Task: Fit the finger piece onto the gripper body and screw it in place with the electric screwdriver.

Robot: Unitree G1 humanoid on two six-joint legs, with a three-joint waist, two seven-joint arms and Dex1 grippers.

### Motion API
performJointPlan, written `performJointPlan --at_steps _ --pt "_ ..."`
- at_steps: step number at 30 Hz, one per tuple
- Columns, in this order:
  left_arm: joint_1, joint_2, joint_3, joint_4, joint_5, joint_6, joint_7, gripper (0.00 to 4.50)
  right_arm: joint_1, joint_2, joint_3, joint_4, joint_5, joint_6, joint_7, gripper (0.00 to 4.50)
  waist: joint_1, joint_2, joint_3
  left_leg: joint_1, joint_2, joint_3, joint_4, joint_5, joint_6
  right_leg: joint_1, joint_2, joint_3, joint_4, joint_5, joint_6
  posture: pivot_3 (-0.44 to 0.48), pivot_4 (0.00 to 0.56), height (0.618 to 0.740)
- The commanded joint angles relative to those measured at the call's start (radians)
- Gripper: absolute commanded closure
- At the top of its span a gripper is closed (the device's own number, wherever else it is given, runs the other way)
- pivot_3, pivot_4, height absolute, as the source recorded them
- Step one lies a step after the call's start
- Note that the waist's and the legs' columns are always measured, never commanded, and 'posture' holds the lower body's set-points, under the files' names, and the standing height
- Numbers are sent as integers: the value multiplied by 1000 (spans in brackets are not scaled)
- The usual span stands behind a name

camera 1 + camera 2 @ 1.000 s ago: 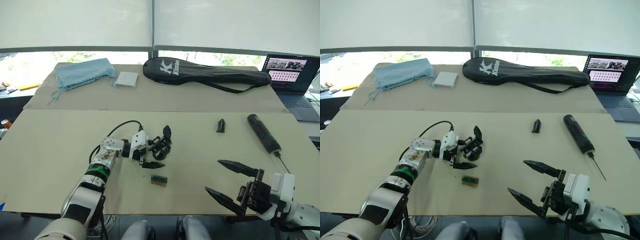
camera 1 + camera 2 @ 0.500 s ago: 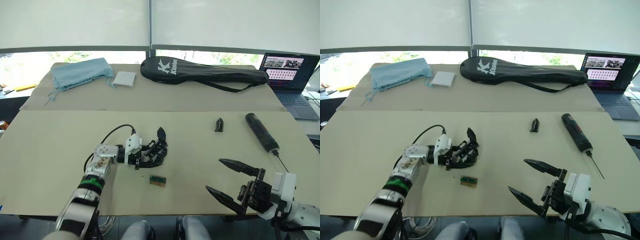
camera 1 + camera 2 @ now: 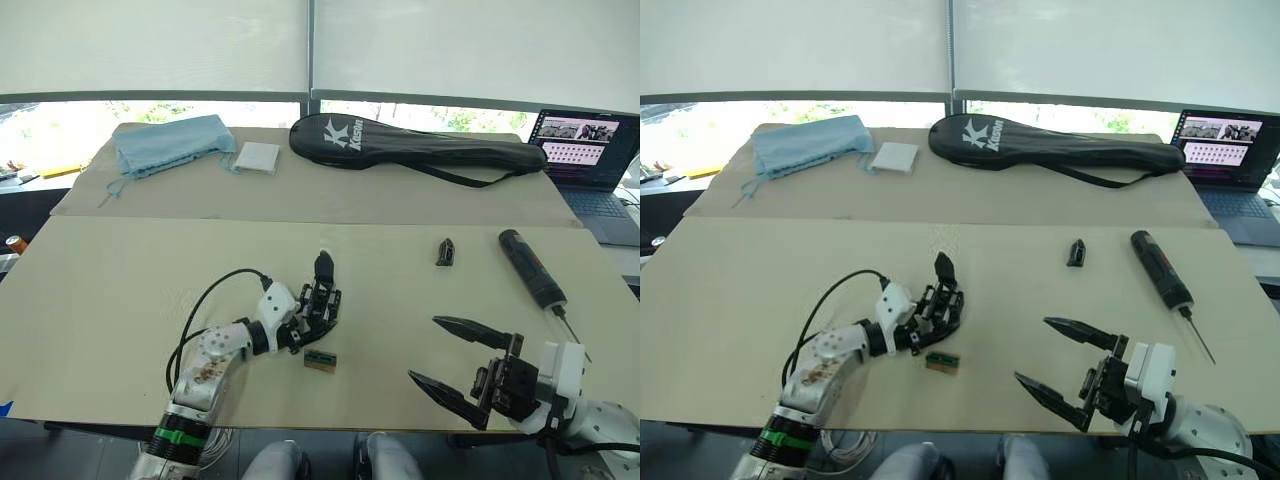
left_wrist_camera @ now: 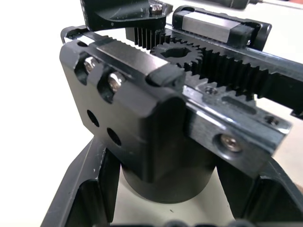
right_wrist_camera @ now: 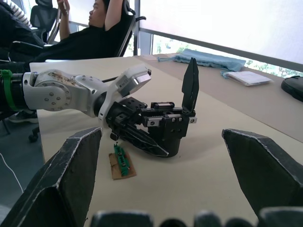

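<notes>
Once lifted — gripper body (image 3: 318, 300) upright now.

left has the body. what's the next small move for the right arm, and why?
Probably send the right pincer forward toward the finger piece. It hangs open over bare table, holding nothing, while the left pincer is closed around the round base of the gripper body, standing upright. The finger piece lies loose ahead of the right pincer, beside the electric screwdriver, so it comes first.
</notes>
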Motion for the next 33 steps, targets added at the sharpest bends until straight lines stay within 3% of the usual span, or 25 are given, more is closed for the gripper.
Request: performJointPlan --at_steps 1,22,24,27,33 --pt "-37 -3 -1 22 16 -77 30 2172 -17 -4 -12 -5 10 -28 14 0 0 0 0 0 0 0 0 0 0 0 0 0 0 0 0 0 150 740" --pt "-107 35 -17 167 -5 -59 -49 2172 3 -1 -23 -17 5 -36 4 0 1 5 -3 2 0 0 0 0 0 2 -1 0 0 0 0 0 150 740" --pt "-101 42 -20 161 -5 -55 -57 1171 6 0 -27 -19 5 -36 1 0 1 5 -3 2 0 0 0 0 0 2 -1 0 0 0 0 0 150 740" --pt "-86 53 -16 143 -13 -50 -57 20 6 0 -29 -18 5 -36 -1 0 0 5 -3 2 0 0 0 0 0 2 -1 0 1 0 0 0 150 740" --pt "-33 131 44 86 -74 -50 -107 20 30 -14 -55 -31 52 21 -20 0 -8 6 -4 3 0 0 -1 0 0 2 0 0 1 0 0 0 150 740"
